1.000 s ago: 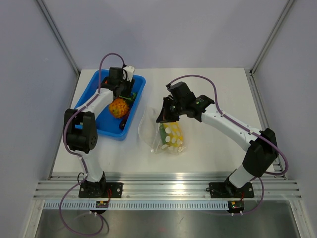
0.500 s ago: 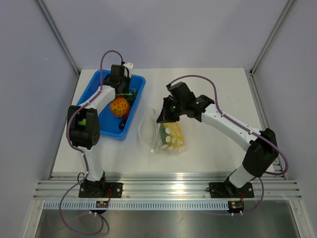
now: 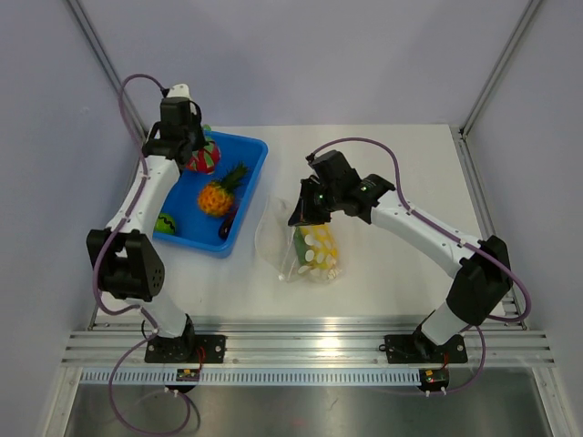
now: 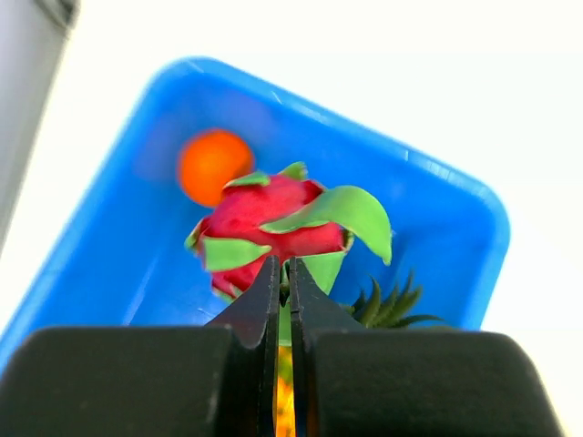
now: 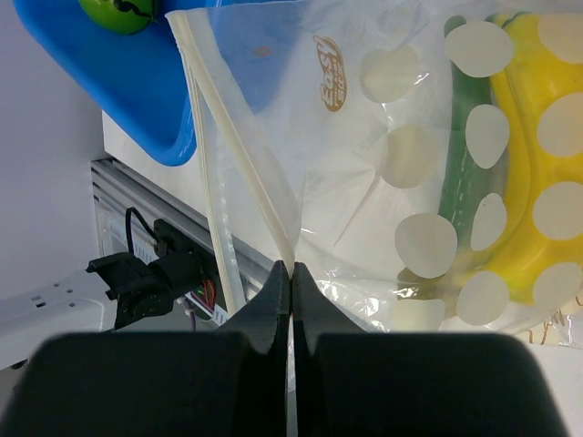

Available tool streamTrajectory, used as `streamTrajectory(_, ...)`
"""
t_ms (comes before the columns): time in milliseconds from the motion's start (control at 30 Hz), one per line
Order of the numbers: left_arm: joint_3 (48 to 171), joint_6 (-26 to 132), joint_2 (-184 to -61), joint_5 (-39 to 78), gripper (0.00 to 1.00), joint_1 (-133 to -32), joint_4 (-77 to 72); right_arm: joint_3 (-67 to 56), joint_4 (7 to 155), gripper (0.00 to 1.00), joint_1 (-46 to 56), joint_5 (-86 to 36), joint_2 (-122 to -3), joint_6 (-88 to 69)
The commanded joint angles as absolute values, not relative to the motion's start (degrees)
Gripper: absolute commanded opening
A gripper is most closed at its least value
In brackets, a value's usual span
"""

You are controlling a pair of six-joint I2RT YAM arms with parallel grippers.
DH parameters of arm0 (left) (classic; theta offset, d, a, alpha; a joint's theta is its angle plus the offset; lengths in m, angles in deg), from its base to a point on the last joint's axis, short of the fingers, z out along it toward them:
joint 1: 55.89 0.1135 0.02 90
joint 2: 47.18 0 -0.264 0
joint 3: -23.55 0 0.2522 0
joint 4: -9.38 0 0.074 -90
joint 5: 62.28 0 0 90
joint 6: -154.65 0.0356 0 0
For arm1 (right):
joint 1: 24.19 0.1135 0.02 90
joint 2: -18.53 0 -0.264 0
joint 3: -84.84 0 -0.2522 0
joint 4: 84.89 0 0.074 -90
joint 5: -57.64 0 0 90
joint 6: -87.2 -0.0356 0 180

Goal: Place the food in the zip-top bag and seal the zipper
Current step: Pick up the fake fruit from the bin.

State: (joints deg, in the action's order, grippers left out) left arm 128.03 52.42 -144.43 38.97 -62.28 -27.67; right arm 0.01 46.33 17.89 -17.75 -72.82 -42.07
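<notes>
My left gripper (image 3: 191, 148) is shut on a green leaf of a pink-red toy dragon fruit (image 3: 204, 157) and holds it above the far left end of the blue bin (image 3: 246, 217). In the left wrist view the jaws (image 4: 282, 265) pinch the leaf below the fruit (image 4: 269, 218). My right gripper (image 3: 301, 217) is shut on the zipper strip (image 5: 246, 159) of the clear zip-top bag (image 3: 282, 250), holding its mouth up; the pinch shows in the right wrist view (image 5: 291, 268). A yellow toy banana bunch and a long green piece lie inside the bag (image 5: 364, 173).
The bin holds a toy pineapple (image 3: 219, 196), a green fruit (image 3: 166, 223), a dark piece (image 3: 225, 229) and an orange ball (image 4: 213, 164). The enclosure's walls and posts stand close on the left and behind.
My left gripper has risen and swung left and back, lifting the dragon fruit out from among the bin's pieces. The right gripper and the bag have not moved.
</notes>
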Motion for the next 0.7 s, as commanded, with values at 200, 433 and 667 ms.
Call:
streamTrajectory(200, 133.28, 45.94, -130.68, 30.37, 0.00, -61.25, -29.50, -0.63, 48.30, 0.00, 18.70, -16.72, -68.66, -42.71)
streamTrajectory(433, 129.36, 38.38, -122.95, 15.61, 0.00, -61.25, -30.84, 2.18, 50.14, 0.00, 18.78, -15.93, -70.94, -42.27)
streamTrajectory(667, 117.14, 27.40, -112.58, 0.40, 0.00, -61.25, -22.40, 5.00, 53.30, 0.00, 17.29, -13.21, -73.84, -43.49)
